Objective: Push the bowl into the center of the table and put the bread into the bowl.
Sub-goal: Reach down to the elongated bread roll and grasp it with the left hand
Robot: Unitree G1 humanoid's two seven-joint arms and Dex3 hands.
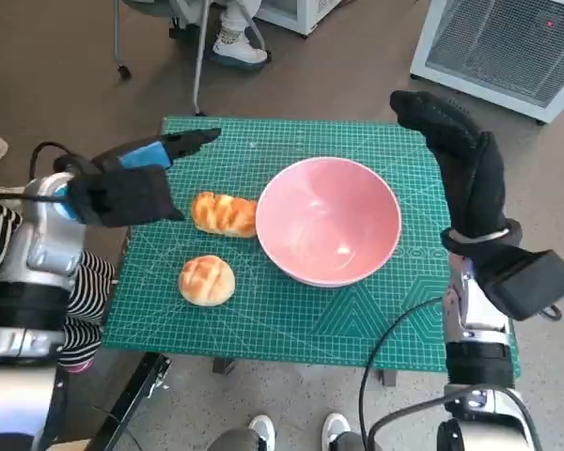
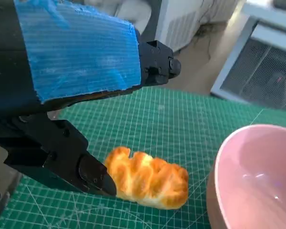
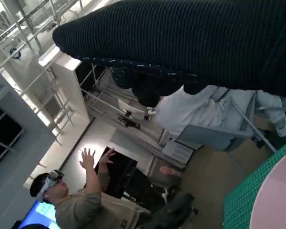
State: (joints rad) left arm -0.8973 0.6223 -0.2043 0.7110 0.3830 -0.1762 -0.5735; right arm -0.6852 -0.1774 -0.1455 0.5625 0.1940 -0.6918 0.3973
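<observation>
We see the pink bowl sitting near the middle of the green tabletop. Just beside its rim lies the long bread, and a round bread rests apart from both, nearer the robot. The left robot hand hovers over the tabletop's left side with its fingers spread and empty, both tips well above the long bread. The right robot hand is raised by the bowl's far right, gloved fingers extended, holding nothing. A person with raised hands shows in the right wrist view.
</observation>
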